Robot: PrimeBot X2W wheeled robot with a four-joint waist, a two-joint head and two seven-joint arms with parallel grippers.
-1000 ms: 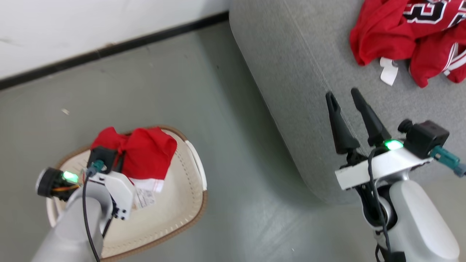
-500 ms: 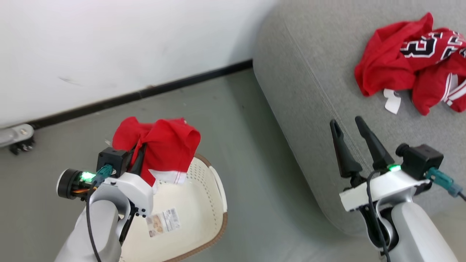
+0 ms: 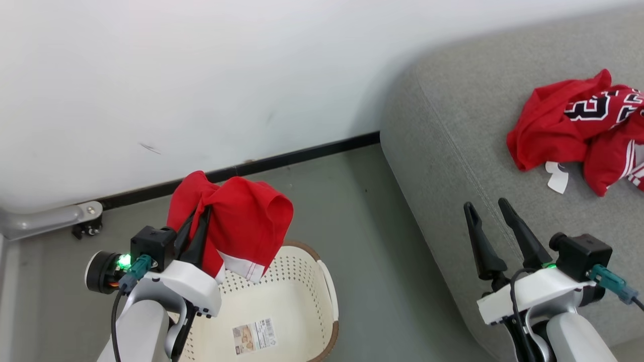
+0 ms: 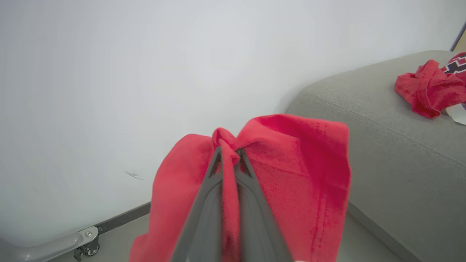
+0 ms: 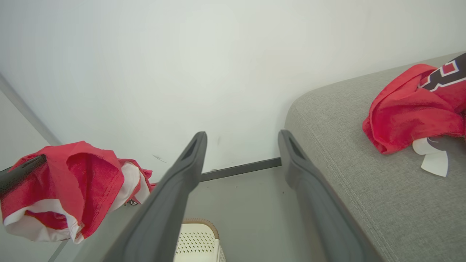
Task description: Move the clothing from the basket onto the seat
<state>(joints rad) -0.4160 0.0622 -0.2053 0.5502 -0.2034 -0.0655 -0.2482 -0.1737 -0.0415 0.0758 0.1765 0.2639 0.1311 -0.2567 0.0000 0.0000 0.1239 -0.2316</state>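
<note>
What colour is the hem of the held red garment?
White. The hem of the red fabric garment shows best in the right wrist view.

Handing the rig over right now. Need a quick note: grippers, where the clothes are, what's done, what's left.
Grippers: the left gripper is shut on the red garment with white trim, lifted above the basket. The right gripper is open and empty, by the near edge of the seat.
Done: the numbered red garment lies on the seat.
Left: carry the held garment to the seat and release it. The visible part of the basket holds only a label sticker; the arm hides the rest.
</note>
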